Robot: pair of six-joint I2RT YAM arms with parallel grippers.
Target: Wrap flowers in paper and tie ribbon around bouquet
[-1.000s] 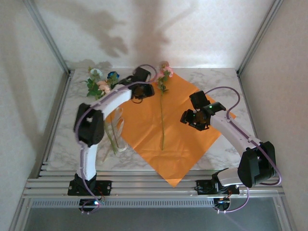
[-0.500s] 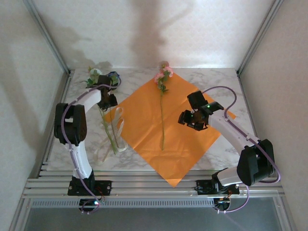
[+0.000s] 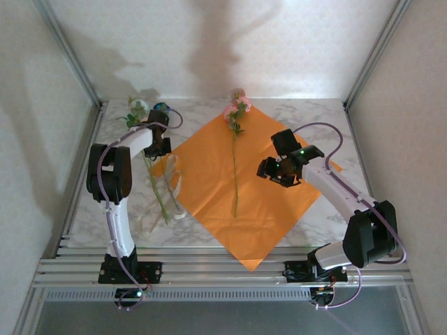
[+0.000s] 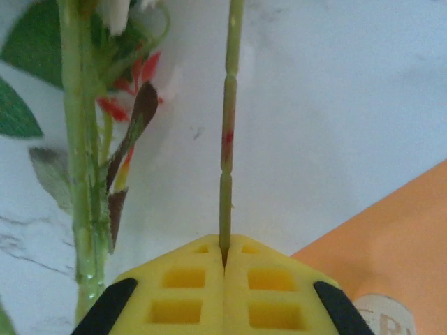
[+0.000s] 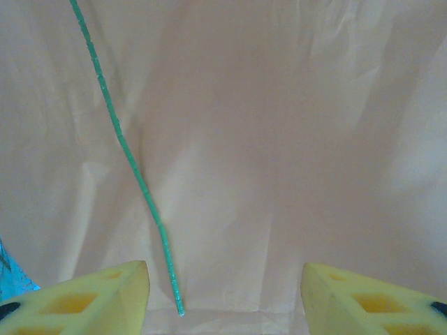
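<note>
The left jaws are pinched shut on a flower stem (image 4: 227,160) at the far left of the bench (image 3: 311,113), beside the other flowers (image 3: 140,112). The right jaws stand apart, empty, over the orange paper (image 3: 209,181), near the stem of a pink flower (image 3: 236,112) lying on it. A pale strip, probably the ribbon (image 3: 174,183), lies at the paper's left edge.

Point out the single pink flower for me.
Top view: the pink flower lies on the orange paper, bloom at its far corner, stem running toward the near edge, left of the right gripper.
</note>
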